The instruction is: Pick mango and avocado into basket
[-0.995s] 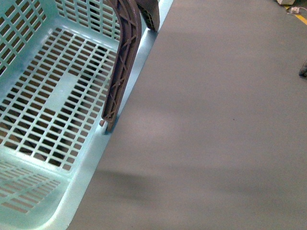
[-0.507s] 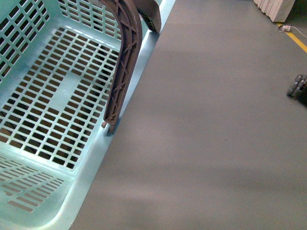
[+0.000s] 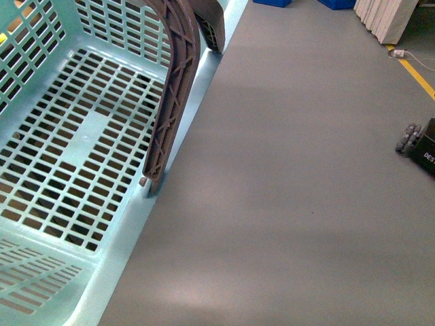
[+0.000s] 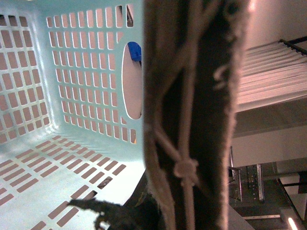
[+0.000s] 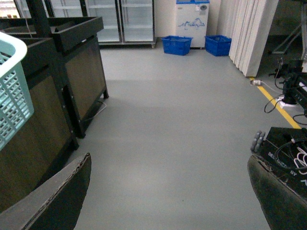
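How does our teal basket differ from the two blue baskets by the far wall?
Colour: the teal basket is pale teal, the blue baskets deep blue. Place: the teal basket is close by the robot, above the floor; the blue baskets sit on the floor far off by a white cabinet. Handle: the teal basket's brown-grey handle shows plainly; none can be made out on the blue baskets. Both are open-topped plastic baskets.

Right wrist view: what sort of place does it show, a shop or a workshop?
Probably a shop, or a mock one indoors: glass-door fridges stand along the back wall, dark wooden display stands line one side of the floor, and a teal basket shows beside them.
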`<state>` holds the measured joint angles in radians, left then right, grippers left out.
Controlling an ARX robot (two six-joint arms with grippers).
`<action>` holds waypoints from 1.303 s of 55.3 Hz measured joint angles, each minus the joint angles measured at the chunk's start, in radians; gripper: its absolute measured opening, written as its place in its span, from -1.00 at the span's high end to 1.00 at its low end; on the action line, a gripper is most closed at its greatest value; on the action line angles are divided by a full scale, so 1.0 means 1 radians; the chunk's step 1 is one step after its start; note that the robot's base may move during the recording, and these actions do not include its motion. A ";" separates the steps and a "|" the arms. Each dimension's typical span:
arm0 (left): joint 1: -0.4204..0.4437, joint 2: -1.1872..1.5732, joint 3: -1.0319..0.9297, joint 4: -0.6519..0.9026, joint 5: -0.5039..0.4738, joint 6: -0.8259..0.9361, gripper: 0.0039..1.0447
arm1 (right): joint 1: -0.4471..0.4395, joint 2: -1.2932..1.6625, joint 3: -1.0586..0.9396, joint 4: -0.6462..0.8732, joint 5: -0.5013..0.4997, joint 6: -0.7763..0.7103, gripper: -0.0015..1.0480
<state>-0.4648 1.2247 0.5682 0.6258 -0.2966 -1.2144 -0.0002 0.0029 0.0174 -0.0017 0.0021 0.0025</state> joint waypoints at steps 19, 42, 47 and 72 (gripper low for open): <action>0.000 0.000 0.000 0.000 0.000 0.000 0.90 | 0.000 0.000 0.000 0.000 0.000 0.000 -0.83; 0.000 0.000 0.000 0.000 0.000 0.000 0.90 | 0.000 0.000 0.000 0.000 0.000 0.000 -0.83; 0.000 0.000 0.000 0.000 0.000 0.000 0.90 | 0.000 0.000 0.000 0.000 0.000 0.000 -0.83; -0.009 0.000 0.000 0.000 0.016 -0.012 0.90 | 0.000 0.000 0.000 0.000 0.003 0.000 -0.83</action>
<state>-0.4740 1.2251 0.5678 0.6254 -0.2802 -1.2266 -0.0002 0.0029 0.0174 -0.0013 0.0051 0.0025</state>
